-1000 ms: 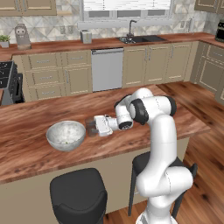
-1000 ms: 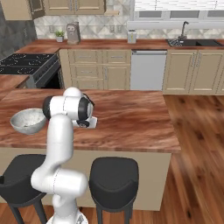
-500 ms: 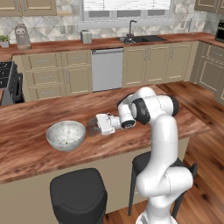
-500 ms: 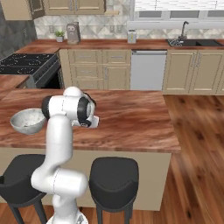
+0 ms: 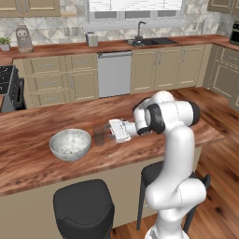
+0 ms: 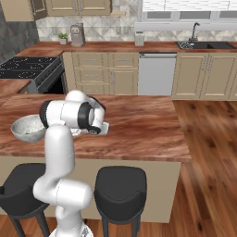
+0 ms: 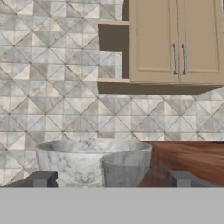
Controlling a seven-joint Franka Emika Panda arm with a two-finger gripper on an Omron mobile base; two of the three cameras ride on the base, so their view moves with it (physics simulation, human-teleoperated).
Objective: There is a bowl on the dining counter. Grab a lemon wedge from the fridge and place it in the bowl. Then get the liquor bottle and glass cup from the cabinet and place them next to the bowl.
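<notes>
Glass cup [image 7: 124,169] stands between spread fingers [image 7: 41,178] (untouched) — bowl [image 7: 74,162] just behind.

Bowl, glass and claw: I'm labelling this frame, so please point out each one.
Bowl [image 5: 70,144], left base view, on its speckled inside.
Glass [image 5: 99,136], left base view, on its side wall.
Claw [image 5: 111,130], left base view, midway between its open fingertips.

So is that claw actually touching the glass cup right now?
Apart. In the hand view the gripper fingertips stand wide to either side of the glass cup, with clear gaps; the bowl sits just behind.
</notes>
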